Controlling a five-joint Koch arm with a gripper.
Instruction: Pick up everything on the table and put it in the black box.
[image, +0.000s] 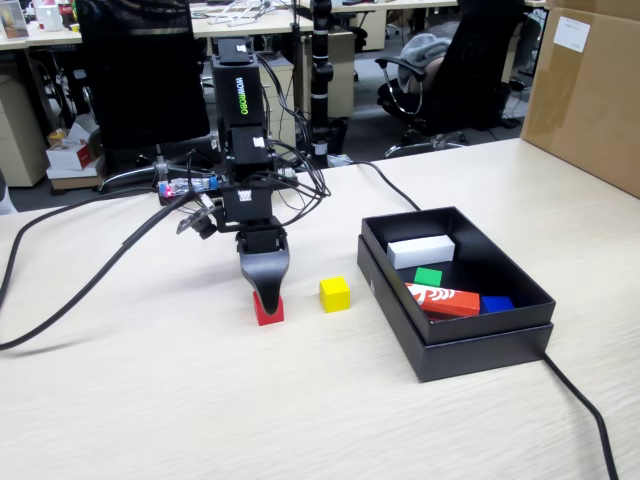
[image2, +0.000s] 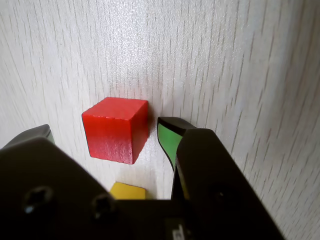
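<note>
Where office chairs (image: 140, 70) loom — pale wood-grain table (image: 150, 400).

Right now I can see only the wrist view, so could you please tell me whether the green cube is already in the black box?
Observer: Yes, in the fixed view the green cube lies inside the black box, just in front of a white block.
Operator: Thank you. Where does the box stand relative to the end effector?
Observer: In the fixed view it stands to the right of the end effector, with the yellow cube between them.
</note>
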